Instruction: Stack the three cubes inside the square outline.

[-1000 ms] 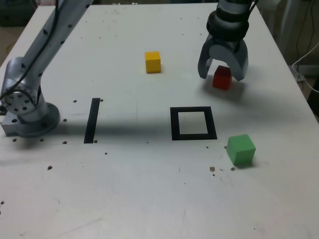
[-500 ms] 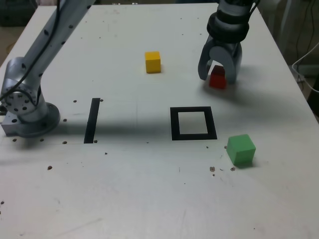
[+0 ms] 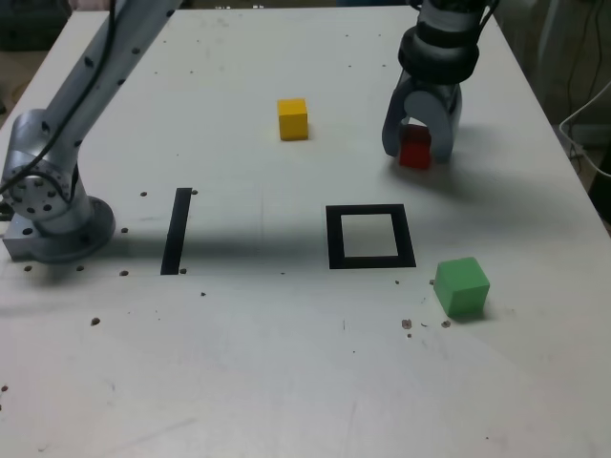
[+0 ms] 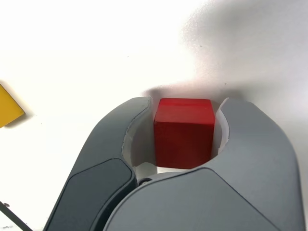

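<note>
White, speckled surface (image 3: 286, 382) all round; taking the square outline (image 3: 370, 237) as my landmark, the yellow cube (image 3: 292, 118) sits beyond it to the exterior view's left, my jaws are clamped on the red cube (image 4: 184, 131) just beyond it, the green cube (image 3: 462, 285) beside its right corner. I judge this the first pick; next I lift and carry it into the outline.

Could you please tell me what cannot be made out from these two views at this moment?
- Most of the yellow cube: cut off by the wrist view's edge.
- The green cube and the square outline: outside the wrist view.
</note>
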